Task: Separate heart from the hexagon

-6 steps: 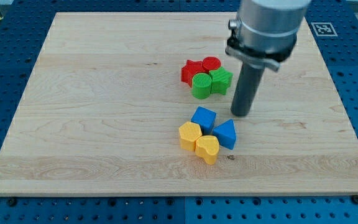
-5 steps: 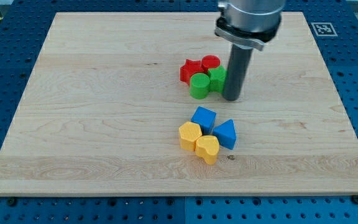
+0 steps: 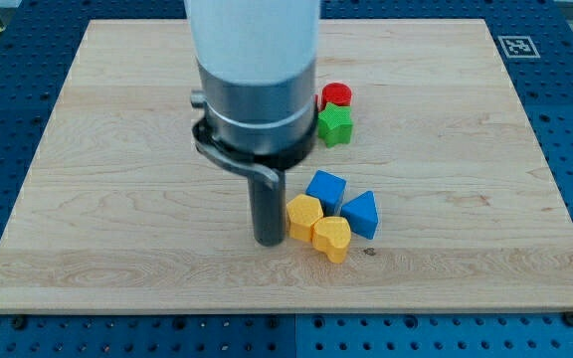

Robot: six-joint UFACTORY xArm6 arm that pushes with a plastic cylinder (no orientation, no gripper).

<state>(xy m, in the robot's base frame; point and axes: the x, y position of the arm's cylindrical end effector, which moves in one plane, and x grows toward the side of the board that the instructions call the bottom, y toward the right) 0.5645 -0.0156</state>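
Tip: my tip (image 3: 269, 240) rested on the wooden board (image 3: 117, 199), just to the view's left of the yellow hexagon (image 3: 303, 216); whether it touched could not be told. A bare rod, with nothing to open or close.
Hexagon: pressed against the yellow heart (image 3: 332, 238) at its lower right.
Blue blocks: a cube (image 3: 325, 189) and a triangle (image 3: 360, 213) sat against the yellow pair.
Top group: a red cylinder (image 3: 336, 96) and green star (image 3: 334, 126) showed beside the arm; anything behind it was hidden.

A single camera looks down at a slant from the near edge of the desk (image 3: 117, 119), taking in almost the whole wooden top.
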